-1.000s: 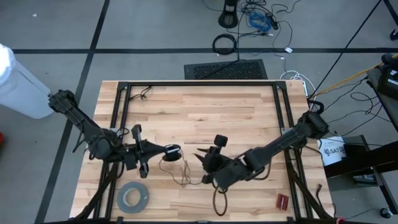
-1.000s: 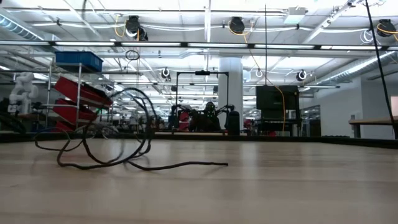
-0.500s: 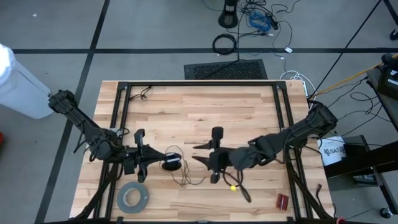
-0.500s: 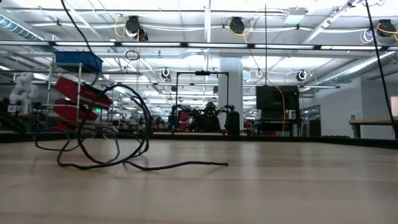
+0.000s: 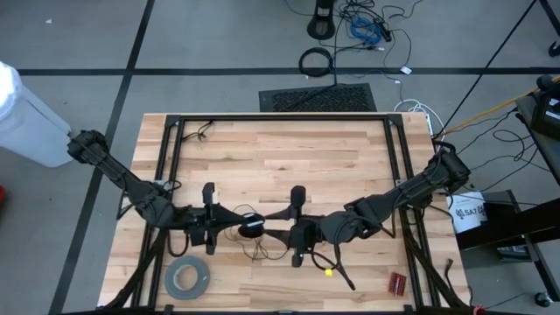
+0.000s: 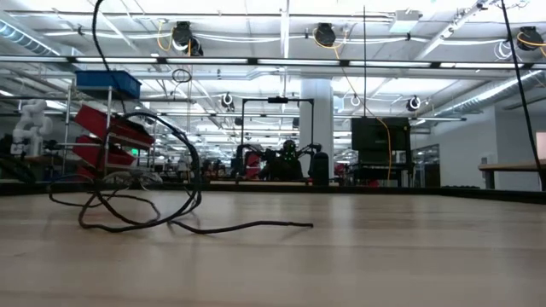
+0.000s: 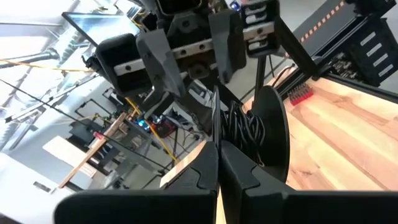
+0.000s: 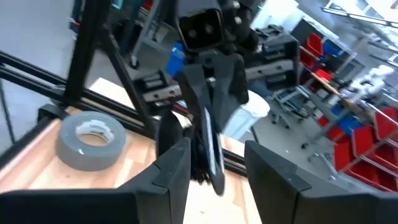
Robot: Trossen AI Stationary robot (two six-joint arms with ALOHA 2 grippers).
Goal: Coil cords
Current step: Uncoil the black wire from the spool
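The small round black disc [image 5: 251, 229], with thin dark wire wound on it [image 7: 245, 134], is held up near the table's middle front. My left gripper [image 5: 234, 229] is shut on it. The rest of the thin wire [image 5: 262, 251] lies in loose loops on the table [image 6: 128, 200], with one strand rising out of the low view [image 6: 98, 34] and a free end lying flat [image 6: 303, 224]. My right gripper [image 5: 273, 229] is open and faces the disc from the right. Its fingers [image 8: 177, 162] stand on either side of the disc's edge [image 8: 210, 152] without visibly touching it. My left gripper pinches a thin flat rim of the disc [image 7: 215, 121] between its two shut fingers. The fingers come level from the table's left. The disc stands on edge, lifted clear of the table, and wire trails down from it to the loops below.
A wide grey tape roll [image 5: 186, 278] lies at the front left and also shows in the right wrist view [image 8: 90, 143]. A small red object [image 5: 398, 282] lies at the front right. A black frame [image 5: 280, 116] runs along the table's edges.
My left gripper has carried the disc a little toward the right and the near edge. My right gripper has risen beside the disc and turned level to face it. In the low view the wire loops have shifted and one strand now rises upward.
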